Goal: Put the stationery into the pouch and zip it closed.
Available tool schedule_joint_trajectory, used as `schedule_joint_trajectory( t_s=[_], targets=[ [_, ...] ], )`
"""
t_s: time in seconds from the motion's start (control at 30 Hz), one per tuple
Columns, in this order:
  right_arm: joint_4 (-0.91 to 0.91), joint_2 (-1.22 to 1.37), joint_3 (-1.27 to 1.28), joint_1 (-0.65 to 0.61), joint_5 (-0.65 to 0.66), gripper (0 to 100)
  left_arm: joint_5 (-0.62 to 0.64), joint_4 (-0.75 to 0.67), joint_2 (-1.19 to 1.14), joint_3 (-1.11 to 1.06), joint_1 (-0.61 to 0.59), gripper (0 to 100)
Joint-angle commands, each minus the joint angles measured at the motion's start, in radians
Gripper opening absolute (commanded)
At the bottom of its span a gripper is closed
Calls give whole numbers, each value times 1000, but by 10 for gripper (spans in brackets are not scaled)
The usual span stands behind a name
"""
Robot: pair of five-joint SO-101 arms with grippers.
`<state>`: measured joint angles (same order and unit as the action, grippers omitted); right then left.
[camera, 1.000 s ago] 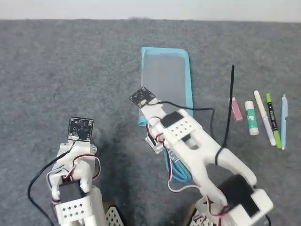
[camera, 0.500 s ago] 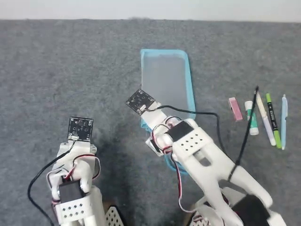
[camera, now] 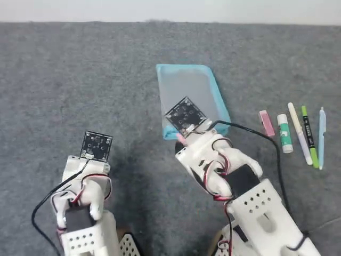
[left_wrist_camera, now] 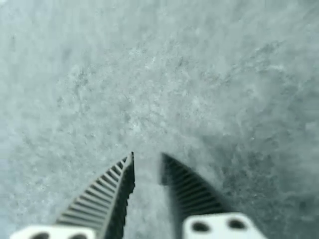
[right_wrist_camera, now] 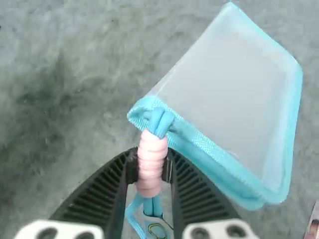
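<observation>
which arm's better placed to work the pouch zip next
Right: the right gripper is shut on the pink zipper pull at a corner of the blue pouch; the left gripper hangs over grey carpet, apart from it.

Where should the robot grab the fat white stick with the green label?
Probably around the middle of the white stick, straight down from above. It lies flat, and the pink eraser and white pen lie close on either side, so pinch across its narrow width.
</observation>
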<state>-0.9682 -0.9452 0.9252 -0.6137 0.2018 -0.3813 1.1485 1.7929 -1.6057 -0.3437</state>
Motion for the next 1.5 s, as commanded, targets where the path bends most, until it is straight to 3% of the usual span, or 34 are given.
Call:
schedule_joint_trajectory(
  t_s=[0.0,0.1,0.23,0.33,0.5,0.6,0.87,1.23,1.47],
  targets=[
    [-54,-4,-37,19,18,6,-12,46,-68,236,41,210],
    [-113,47,-103,19,44,6,-6,18,-275,360,43,215],
    [-188,76,-196,19,52,6,110,-9,-543,585,71,218],
    [-223,73,-236,19,69,6,178,-6,-651,671,192,218],
    [-320,93,-339,13,75,6,233,-44,-671,631,489,261],
    [-401,139,-430,13,77,6,238,-89,-635,587,568,276],
    [-426,185,-463,-85,68,6,288,-264,-580,443,574,277],
    [-427,185,-460,-107,72,6,288,-293,-583,404,572,276],
    [-458,193,-460,-101,123,6,287,-394,-586,343,440,276]
  ],
)
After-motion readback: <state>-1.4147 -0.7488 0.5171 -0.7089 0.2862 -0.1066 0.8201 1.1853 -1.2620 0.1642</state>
